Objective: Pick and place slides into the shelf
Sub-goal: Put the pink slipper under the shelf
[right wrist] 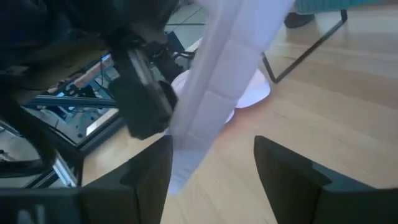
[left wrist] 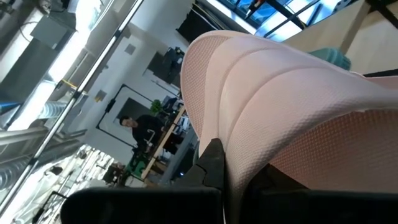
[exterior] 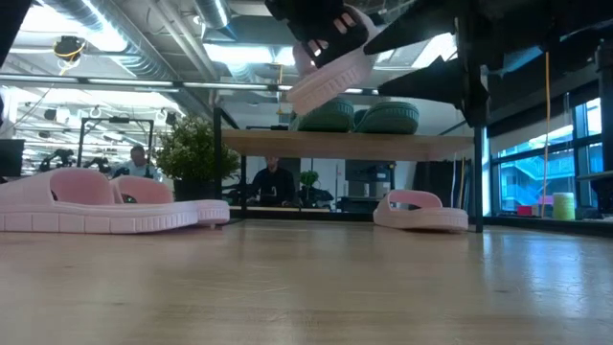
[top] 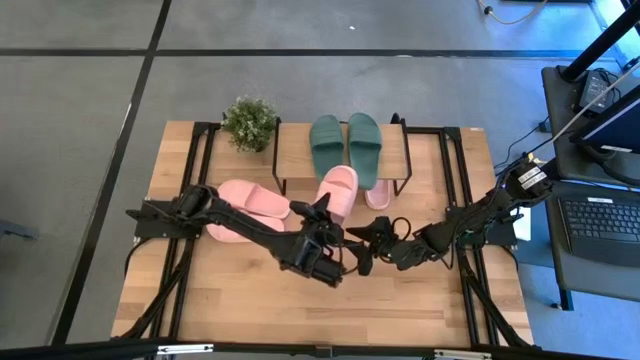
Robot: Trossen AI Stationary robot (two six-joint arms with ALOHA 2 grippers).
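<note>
My left hand (top: 325,218) pinches a soft, light pink slide (top: 337,192) by its strap, raised near the shelf (top: 295,150); my right hand (top: 372,248) waits spread.

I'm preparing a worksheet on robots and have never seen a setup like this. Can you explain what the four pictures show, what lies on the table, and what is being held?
This is a machine with two dark jointed arms, each ending in a two-fingered claw. One picture looks straight down on the table, one looks level across it, and two come from cameras on the arms' wrists.

On the wooden table stands a small shelf with a green pair of slides on top, beside a potted plant. Two pink slides lie on the left; another pink slide lies by the shelf.

The left claw is shut on a pink slide, lifted off the table. The right claw is open beside it, holding nothing.
</note>
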